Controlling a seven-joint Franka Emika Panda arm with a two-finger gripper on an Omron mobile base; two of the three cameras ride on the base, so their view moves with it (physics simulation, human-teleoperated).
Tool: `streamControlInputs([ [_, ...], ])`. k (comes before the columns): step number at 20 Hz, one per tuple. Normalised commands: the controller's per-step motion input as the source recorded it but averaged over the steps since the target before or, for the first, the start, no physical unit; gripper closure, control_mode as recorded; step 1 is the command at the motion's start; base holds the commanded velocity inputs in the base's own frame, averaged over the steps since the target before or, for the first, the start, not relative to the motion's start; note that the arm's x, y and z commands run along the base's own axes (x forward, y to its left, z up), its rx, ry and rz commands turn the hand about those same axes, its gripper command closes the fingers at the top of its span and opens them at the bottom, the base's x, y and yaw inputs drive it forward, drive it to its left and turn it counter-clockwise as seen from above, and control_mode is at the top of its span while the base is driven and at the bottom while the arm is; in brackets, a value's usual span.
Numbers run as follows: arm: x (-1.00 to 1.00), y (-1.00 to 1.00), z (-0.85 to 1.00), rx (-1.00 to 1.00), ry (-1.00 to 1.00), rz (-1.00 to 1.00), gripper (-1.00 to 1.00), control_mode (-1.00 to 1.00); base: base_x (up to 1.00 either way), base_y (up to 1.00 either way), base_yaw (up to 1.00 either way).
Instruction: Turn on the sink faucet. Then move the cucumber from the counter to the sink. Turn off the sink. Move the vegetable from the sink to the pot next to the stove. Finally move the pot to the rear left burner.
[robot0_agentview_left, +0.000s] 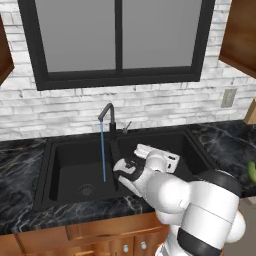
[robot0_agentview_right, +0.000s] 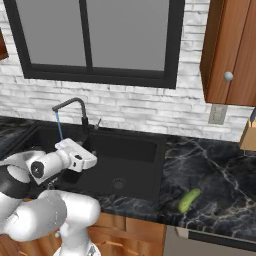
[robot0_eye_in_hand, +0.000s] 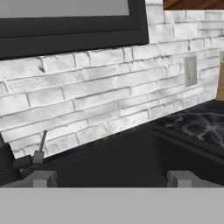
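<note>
Water running; I am moving on to the cucumber.

Left base view: the sink faucet (robot0_agentview_left: 107, 120) is pouring a blue stream into the sink (robot0_agentview_left: 70, 165), centre frame. Right base view: the cucumber (robot0_agentview_right: 189, 199) is lying on the counter (robot0_agentview_right: 220, 185), lower right; next I must reach there. Hand view: the gripper (robot0_eye_in_hand: 112, 178), jaws wide and holding nothing, is facing brick.

even, flat rendered light; soft, slightly blurry, no glare.

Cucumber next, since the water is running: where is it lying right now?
In the right base view the cucumber lies on the black counter, right of the sink, near the front edge.
</note>
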Motion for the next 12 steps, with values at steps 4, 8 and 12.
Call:
streamControlInputs([
  [4, -0.55, 0.0, 1.0, 0.02, 0.01, -0.04, -1.0, -1.0, 0.0, 0.0, 0.0],
  [8, -0.54, 0.01, 0.98, 0.1, 0.0, -0.04, -1.0, -1.0, 0.0, 0.0, 0.0],
  [12, -0.67, 0.01, 0.29, 0.26, -0.08, 0.03, -1.0, -1.0, 0.0, 0.0, 0.0],
])
